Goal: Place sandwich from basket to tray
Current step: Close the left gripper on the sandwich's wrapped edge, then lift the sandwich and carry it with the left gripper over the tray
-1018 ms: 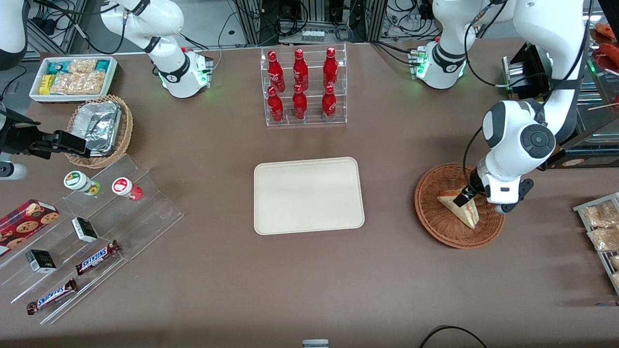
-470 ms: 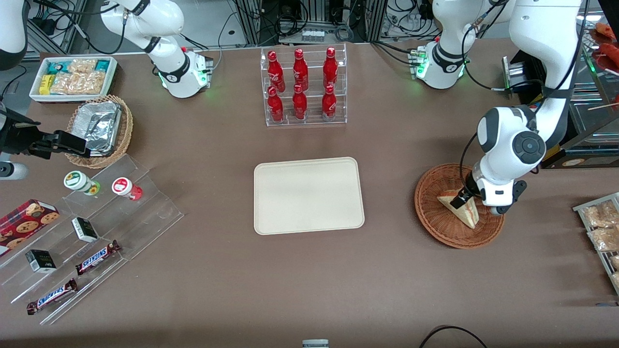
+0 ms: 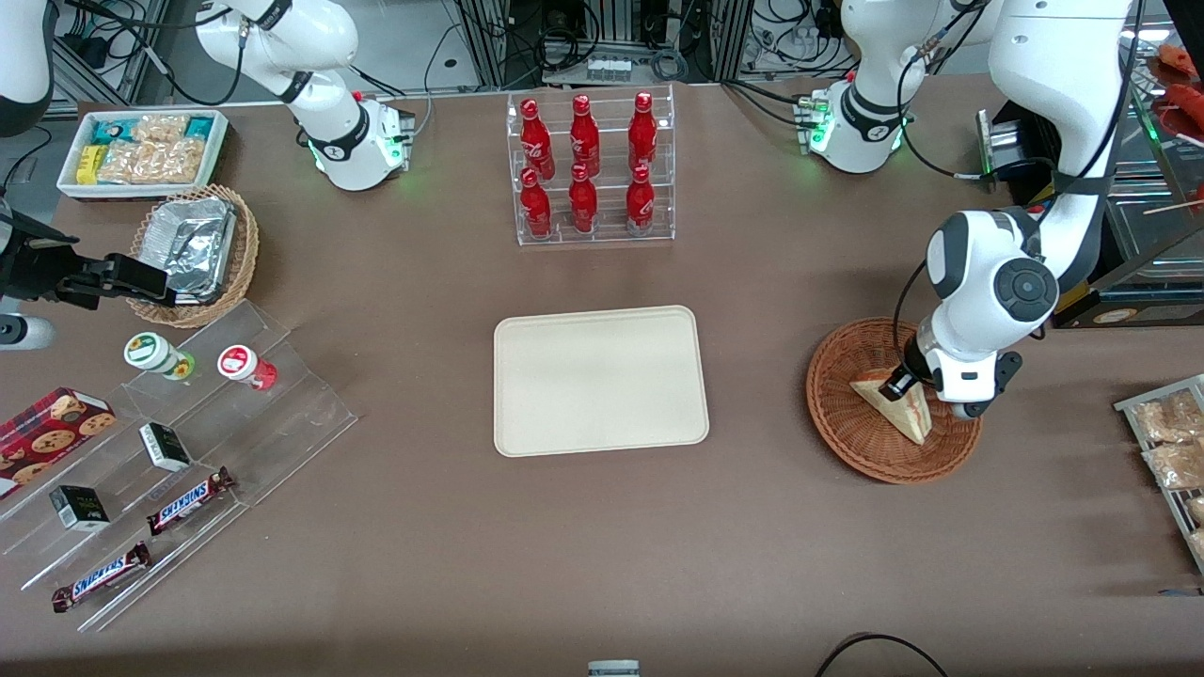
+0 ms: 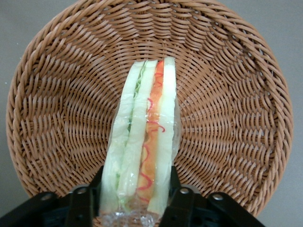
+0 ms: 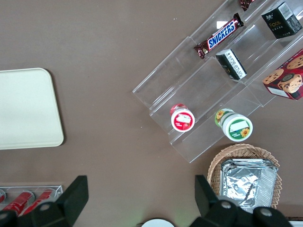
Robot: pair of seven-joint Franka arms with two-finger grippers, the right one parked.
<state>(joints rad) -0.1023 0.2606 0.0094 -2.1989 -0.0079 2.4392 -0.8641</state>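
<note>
"SNICKERS" reads in blue letters on the chocolate bar [image 5: 221,35] lying on the clear stepped display stand [image 5: 203,90], as the right wrist view shows. In the front view the same word stands on two bars, one [image 3: 191,500] at about 1 o'clock from the other [image 3: 101,575]. The small black box [image 5: 282,20] carries pale lettering too small to read. The red bottles [image 3: 583,155] bear white script, illegible.
</note>
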